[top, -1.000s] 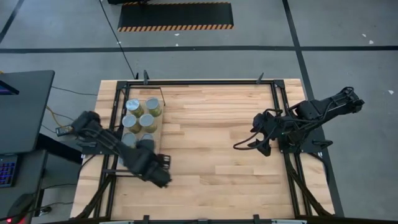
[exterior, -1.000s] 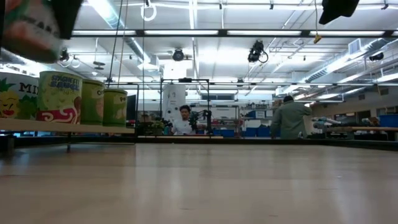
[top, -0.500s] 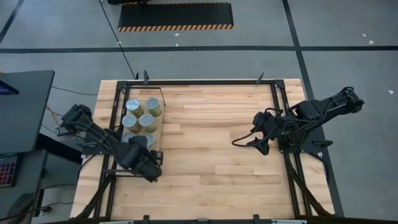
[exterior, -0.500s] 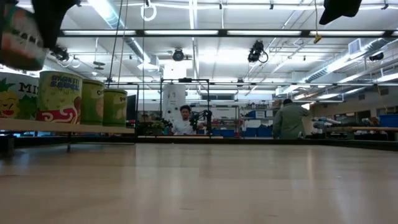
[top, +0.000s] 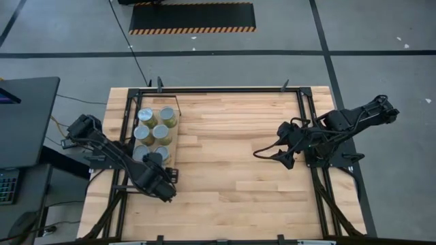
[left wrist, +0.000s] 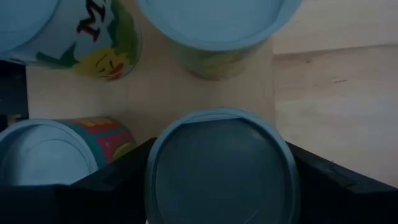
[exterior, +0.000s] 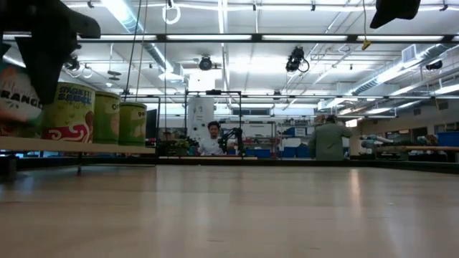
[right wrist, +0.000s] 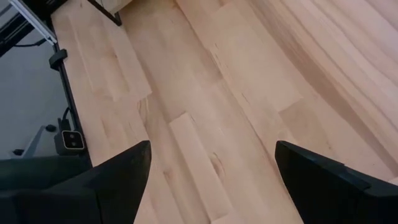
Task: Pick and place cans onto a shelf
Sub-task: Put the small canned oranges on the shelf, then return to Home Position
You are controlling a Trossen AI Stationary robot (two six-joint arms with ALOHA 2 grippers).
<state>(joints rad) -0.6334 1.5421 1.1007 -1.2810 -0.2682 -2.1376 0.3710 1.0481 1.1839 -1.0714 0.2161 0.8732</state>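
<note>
My left gripper (top: 161, 181) is shut on a can (left wrist: 221, 171) with a grey top and a white-lettered orange label (exterior: 18, 100), at the near end of the shelf (top: 175, 102). The shelf is a pale board in a black frame at the table's left. Several other cans stand upright on it on their bases (top: 145, 116) (top: 167, 116) (top: 161, 133). In the left wrist view they surround the held can (left wrist: 217, 25) (left wrist: 53, 155). My right gripper (top: 281, 154) is open and empty above the table's right half. My left gripper pinches the can's two opposite sides just under its top rim (left wrist: 153, 177) between its two fingers (left wrist: 112, 183). The fingers come from above, pointing down. The can is upright, its base at the shelf board's level (exterior: 14, 136); whether it stands on the board I cannot tell.
The shelf board stands raised on thin legs above the plank tabletop (top: 231, 150), which is bare wood between the arms. A black frame (top: 300, 109) runs round the table. People show in the room beyond (exterior: 330, 140).
My left gripper has gone down and toward the table's left edge with the can, from well above the shelf to the level of the standing cans. The can has stayed upright in the hold.
</note>
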